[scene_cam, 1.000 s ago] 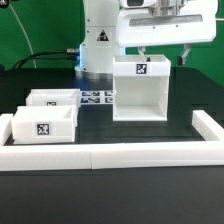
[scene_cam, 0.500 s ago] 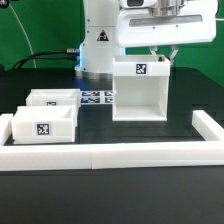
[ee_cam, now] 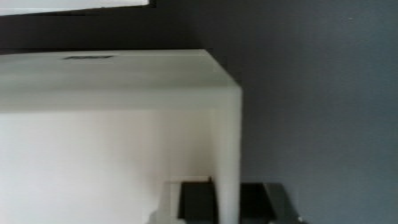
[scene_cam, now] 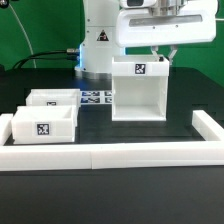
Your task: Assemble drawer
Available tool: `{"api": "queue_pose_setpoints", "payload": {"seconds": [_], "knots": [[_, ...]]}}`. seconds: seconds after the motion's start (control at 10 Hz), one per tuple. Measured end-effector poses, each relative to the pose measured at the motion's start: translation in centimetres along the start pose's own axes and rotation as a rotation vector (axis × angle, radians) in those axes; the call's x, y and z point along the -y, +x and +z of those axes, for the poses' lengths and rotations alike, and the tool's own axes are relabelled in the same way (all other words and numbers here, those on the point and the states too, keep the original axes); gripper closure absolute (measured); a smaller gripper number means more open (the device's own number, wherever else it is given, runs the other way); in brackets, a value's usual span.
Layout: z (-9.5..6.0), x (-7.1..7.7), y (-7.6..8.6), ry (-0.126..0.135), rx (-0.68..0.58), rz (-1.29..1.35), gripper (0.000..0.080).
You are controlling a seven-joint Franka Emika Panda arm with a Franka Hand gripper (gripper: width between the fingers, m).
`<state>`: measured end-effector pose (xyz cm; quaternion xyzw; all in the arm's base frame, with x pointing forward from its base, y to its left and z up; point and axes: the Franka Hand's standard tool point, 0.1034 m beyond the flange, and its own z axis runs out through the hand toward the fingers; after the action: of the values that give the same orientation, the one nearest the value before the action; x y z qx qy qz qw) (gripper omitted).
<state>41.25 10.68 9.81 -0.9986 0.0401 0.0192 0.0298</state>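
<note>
Clenching on the upper rim of the tall white plastic housing [scene_cam: 139, 95], my claw [scene_cam: 160, 56] had its 2 black fingers closed on 1 thin wall, near the corner on the exterior view's right. The wrist view showed that wall's edge running straight between the pads [ee_cam: 263, 205]. I judged the rim was chosen because it is the only part of that boxy shell narrow enough to pinch. Holding it near a corner should also let me drag or square the shell without tipping it.

The housing stood upright on the black table [scene_cam: 110, 195], its open face turned toward the exterior camera and its square tag on the top band. That suited it to take the boxes from the front.

Well apart, on the exterior view's left, sat the front small white open-top box [scene_cam: 43, 128] and the rear small white open-top box [scene_cam: 52, 99], 1 just behind the other. Neither was inserted yet. The front one lay close against the low white border blocks [scene_cam: 110, 155], which fence the work area. The marker board [scene_cam: 97, 98] lay flat between boxes and housing.
</note>
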Motion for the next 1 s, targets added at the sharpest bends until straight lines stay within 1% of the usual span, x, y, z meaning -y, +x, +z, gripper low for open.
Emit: {"api": "queue_pose_setpoints", "payload": {"seconds": [0.2, 0.3, 0.5, 0.7, 0.9, 1.0], "knots": [[0.0, 0.0, 0.0, 0.0, 0.0, 0.0, 0.0763], [-0.1, -0.1, 0.3, 0.001, 0.002, -0.008, 0.0762], [-0.2, -0.3, 2.6, 0.009, -0.007, -0.016, 0.0762], [-0.3, -0.7, 5.5, 0.018, -0.027, -0.032, 0.0762], [-0.4, -0.6, 7.7, 0.025, -0.046, -0.032, 0.0762], [-0.5, -0.5, 9.2, 0.03, -0.061, -0.029, 0.0762]]}}
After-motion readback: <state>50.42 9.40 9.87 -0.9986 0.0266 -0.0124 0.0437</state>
